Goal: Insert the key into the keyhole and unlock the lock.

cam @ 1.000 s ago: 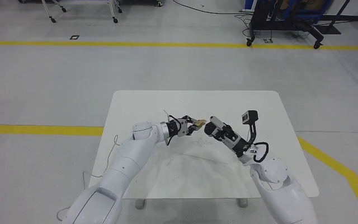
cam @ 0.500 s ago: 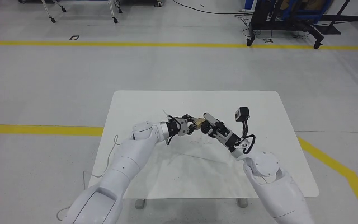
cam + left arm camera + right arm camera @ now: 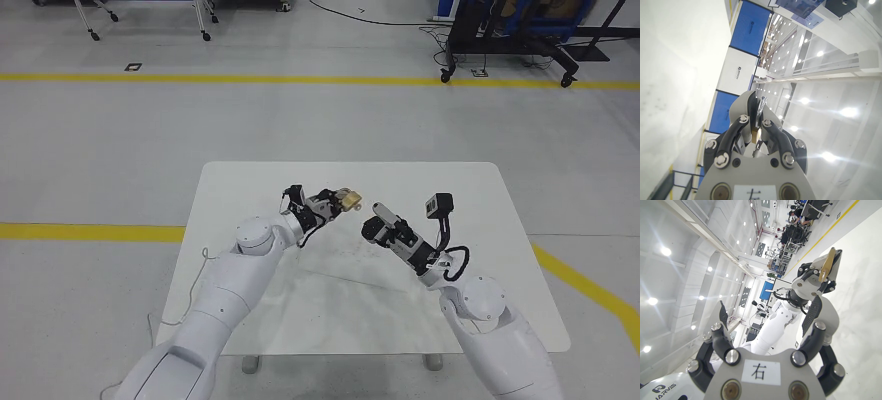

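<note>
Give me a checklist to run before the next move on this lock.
1. Lock gripped: ok. The left gripper is shut on the lock.
2. Key in the right gripper: not ok. It is open and empty.
3. Key in the keyhole: cannot tell.
4. Grippers apart: ok. The top view shows a gap between them.
5. Lock off the table: ok. It appears to be held above it.

Bright even light; ceiling lamps [image 3: 665,251] flare in starbursts; wrist views curve outward
</note>
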`<state>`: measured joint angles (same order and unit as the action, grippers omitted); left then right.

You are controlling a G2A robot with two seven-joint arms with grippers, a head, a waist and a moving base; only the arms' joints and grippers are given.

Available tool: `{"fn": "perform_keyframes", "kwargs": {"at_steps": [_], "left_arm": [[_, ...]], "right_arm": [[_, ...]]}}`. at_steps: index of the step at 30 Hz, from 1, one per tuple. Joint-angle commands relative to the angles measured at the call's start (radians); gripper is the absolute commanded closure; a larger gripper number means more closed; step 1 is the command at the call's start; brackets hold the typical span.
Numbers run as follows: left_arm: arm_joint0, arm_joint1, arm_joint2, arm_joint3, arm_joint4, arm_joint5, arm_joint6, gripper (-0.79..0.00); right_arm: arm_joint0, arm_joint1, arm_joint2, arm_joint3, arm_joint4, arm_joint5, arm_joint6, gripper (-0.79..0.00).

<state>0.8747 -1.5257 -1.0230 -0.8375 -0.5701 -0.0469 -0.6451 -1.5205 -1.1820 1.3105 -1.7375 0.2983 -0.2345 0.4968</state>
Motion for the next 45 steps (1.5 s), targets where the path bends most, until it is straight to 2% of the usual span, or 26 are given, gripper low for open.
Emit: {"fn": "perform_keyframes", "kwargs": {"at_steps": [1, 3, 4, 5, 7, 8, 12, 15, 17, 19, 27, 31, 34, 45], "left_arm": [[0.022, 0.007, 0.001, -0.043, 0.079, -0.050, 0.064, 0.000], [0.047, 0.012, -0.002, -0.089, 0.115, -0.079, 0.093, 0.000], [0.056, 0.014, -0.004, -0.107, 0.131, -0.084, 0.100, 0.000], [0.065, 0.016, -0.007, -0.125, 0.139, -0.092, 0.099, 0.000], [0.079, 0.021, -0.012, -0.149, 0.164, -0.101, 0.101, 0.000], [0.086, 0.023, -0.014, -0.160, 0.173, -0.106, 0.101, 0.000], [0.107, 0.030, -0.020, -0.192, 0.209, -0.117, 0.101, 0.000], [0.113, 0.032, -0.020, -0.204, 0.229, -0.108, 0.103, 0.000], [0.115, 0.032, -0.020, -0.208, 0.232, -0.100, 0.107, 0.000], [0.113, 0.033, -0.018, -0.208, 0.244, -0.093, 0.111, 0.000], [0.115, 0.033, -0.012, -0.215, 0.267, -0.090, 0.123, 0.000], [0.114, 0.032, -0.013, -0.214, 0.265, -0.086, 0.125, 0.000], [0.111, 0.031, -0.014, -0.210, 0.263, -0.080, 0.129, 0.000], [0.099, 0.028, -0.015, -0.193, 0.251, -0.073, 0.125, 0.000]], "right_arm": [[-0.004, -0.002, -0.009, 0.005, 0.082, 0.027, 0.025, -0.785], [0.003, -0.003, -0.005, 0.027, 0.162, 0.063, 0.059, -0.785], [0.010, -0.003, -0.004, 0.044, 0.187, 0.080, 0.075, -0.683], [0.020, -0.004, -0.006, 0.065, 0.213, 0.099, 0.093, -0.403], [0.041, -0.005, -0.009, 0.097, 0.238, 0.117, 0.114, -0.271], [0.048, -0.006, -0.012, 0.113, 0.244, 0.124, 0.115, -0.228], [0.073, -0.008, -0.030, 0.151, 0.206, 0.148, 0.086, -0.209], [0.083, -0.012, -0.043, 0.163, 0.189, 0.145, 0.063, -0.123], [0.088, -0.013, -0.050, 0.167, 0.177, 0.143, 0.050, -0.135], [0.092, -0.014, -0.054, 0.171, 0.165, 0.144, 0.038, -0.108], [0.106, -0.018, -0.064, 0.183, 0.153, 0.174, 0.011, -0.129], [0.105, -0.019, -0.066, 0.181, 0.150, 0.176, 0.008, -0.215], [0.100, -0.018, -0.062, 0.175, 0.151, 0.172, 0.015, -0.234], [0.096, -0.018, -0.053, 0.180, 0.162, 0.177, 0.031, -0.219]]}}
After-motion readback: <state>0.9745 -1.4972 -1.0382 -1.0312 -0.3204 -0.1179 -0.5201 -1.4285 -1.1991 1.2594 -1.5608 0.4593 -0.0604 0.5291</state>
